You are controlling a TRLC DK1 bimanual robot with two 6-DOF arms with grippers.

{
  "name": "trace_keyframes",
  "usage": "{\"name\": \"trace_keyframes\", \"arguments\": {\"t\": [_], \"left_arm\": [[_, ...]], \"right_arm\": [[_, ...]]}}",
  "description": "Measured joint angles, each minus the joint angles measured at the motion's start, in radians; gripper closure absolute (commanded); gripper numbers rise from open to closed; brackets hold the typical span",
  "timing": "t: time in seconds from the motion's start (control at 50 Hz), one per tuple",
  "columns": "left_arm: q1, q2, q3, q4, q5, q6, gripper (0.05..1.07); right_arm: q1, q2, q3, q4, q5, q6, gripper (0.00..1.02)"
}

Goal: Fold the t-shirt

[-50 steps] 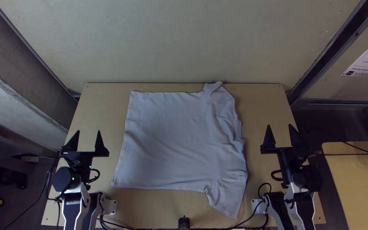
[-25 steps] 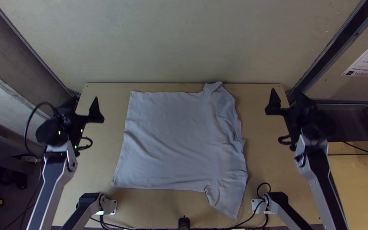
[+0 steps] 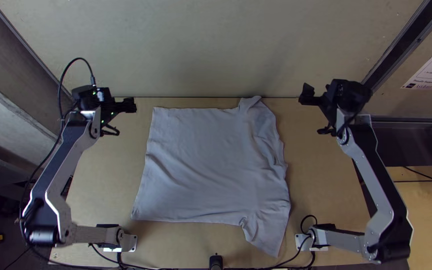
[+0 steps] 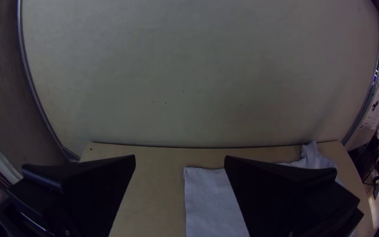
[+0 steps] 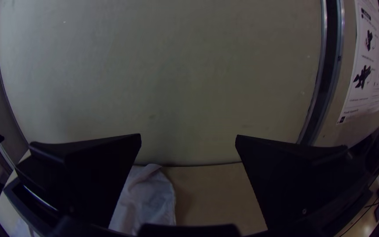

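Across the middle of the light wooden counter (image 3: pixel 108 195), a white cloth t-shirt (image 3: pixel 206 165) lay spread out flat and unfolded, lightly creased, with its straight hem turned toward the counter's left edge. One sleeve reached up to the far edge; the other slanted down near the near edge. Soft wrinkles gathered along the side that faced the right edge.

Near the far left corner, the left arm's black gripper (image 3: pixel 107 101) was raised, well clear of the fabric. Its two wide flat fingers (image 4: pixel 110 184) stood far apart in the left wrist view, with nothing gripped. Near the far right corner, the right arm's black gripper (image 3: pixel 331 95) was placed much the same way, its fingers (image 5: pixel 277 175) also spread wide and empty. The t-shirt lay between the two, touched by neither.
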Motion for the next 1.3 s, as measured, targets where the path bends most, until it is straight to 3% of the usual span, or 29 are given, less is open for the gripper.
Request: {"name": "trace_keyframes", "arguments": {"t": [0.3, 0.48, 0.64, 0.74, 1.0, 1.3], "left_arm": [[-0.026, 0.298, 0.3, -0.179, 0.0, -0.051, 0.1], [-0.038, 0.511, 0.514, -0.326, -0.001, -0.074, 0.11], [-0.043, 0.649, 0.595, -0.353, -0.022, -0.081, 0.11], [-0.05, 0.719, 0.655, -0.384, -0.054, -0.081, 0.17], [-0.068, 0.864, 0.838, -0.449, -0.083, -0.08, 0.17], [-0.078, 0.949, 0.875, -0.482, -0.121, -0.08, 0.19]], "right_arm": [[0.001, 0.193, 0.154, -0.15, -0.005, 0.087, 0.03], [0.001, 0.27, 0.198, -0.209, -0.047, 0.144, 0.03], [0.001, 0.315, 0.23, -0.22, -0.063, 0.172, 0.03], [0.001, 0.352, 0.258, -0.223, -0.065, 0.189, 0.03], [0.001, 0.438, 0.313, -0.237, -0.077, 0.227, 0.04], [0.001, 0.491, 0.361, -0.251, -0.077, 0.237, 0.04]]}}
